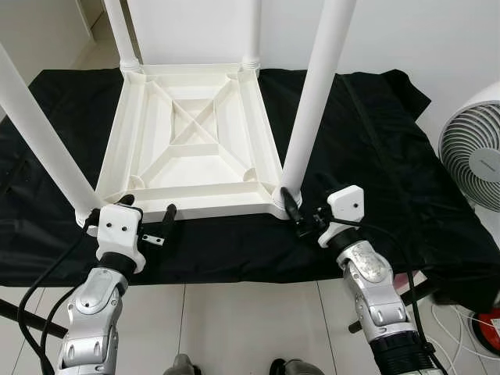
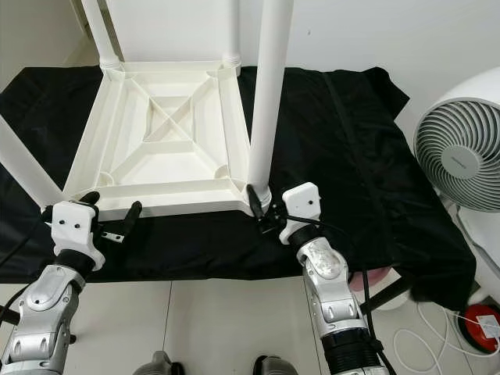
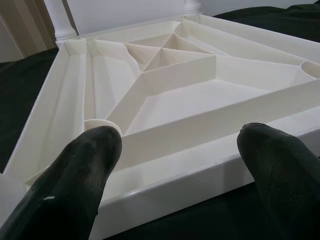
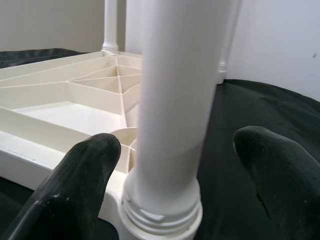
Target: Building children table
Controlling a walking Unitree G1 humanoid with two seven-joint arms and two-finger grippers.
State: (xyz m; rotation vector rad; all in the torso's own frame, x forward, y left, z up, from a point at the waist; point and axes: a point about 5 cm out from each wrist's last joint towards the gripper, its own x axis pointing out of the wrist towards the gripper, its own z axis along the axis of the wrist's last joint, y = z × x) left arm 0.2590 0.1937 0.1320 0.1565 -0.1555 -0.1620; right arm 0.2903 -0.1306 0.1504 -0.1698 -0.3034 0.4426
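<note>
The white children table [image 1: 191, 144] lies upside down on a black cloth [image 1: 367, 156] over a work table, with its four legs standing up. The right tool [image 4: 175, 165] has its two fingers apart on both sides of the near right leg [image 1: 312, 101], close to its base but not touching it. The left tool [image 3: 180, 165], fingers also apart, is at the table's near edge by the near left leg [image 1: 39, 133]; a white fan [image 1: 473, 152] stands to the right.

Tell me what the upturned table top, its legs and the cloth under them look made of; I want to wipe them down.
Table top: seemingly moulded plastic, white, smooth, slightly glossy; thin ribs cross its underside. Legs, such as the near right one: the same white plastic look, with a ridged collar at the socket. Cloth: black, matte woven fabric by its creases.
</note>
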